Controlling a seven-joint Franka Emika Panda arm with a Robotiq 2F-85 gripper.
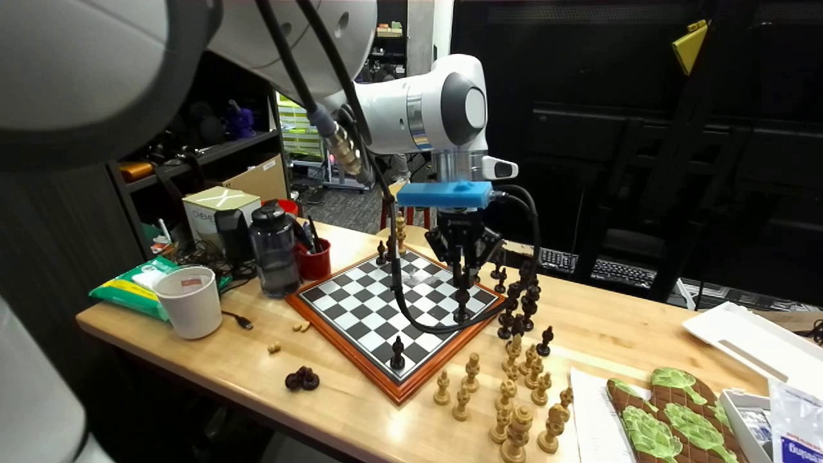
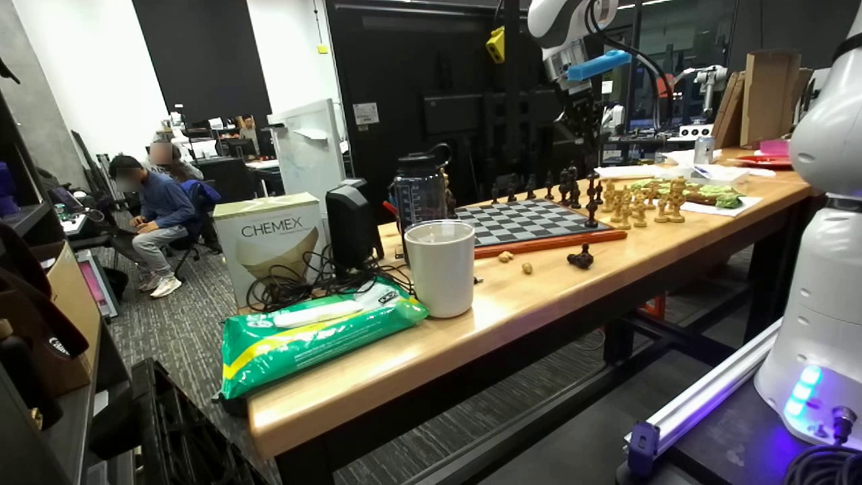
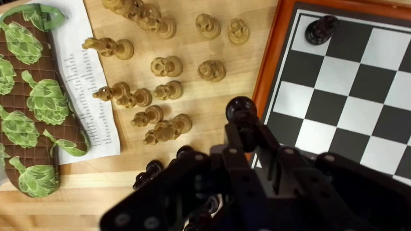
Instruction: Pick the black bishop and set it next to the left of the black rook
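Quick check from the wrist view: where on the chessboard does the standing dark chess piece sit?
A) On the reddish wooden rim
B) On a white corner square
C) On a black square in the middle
B: in the wrist view the base of the dark chess piece rests on the white corner square, just inside the spot where the chessboard's white border lines meet.

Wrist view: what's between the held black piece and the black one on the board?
Between held piece and standing piece, the wrist view shows only bare chessboard: frame, margin and squares.
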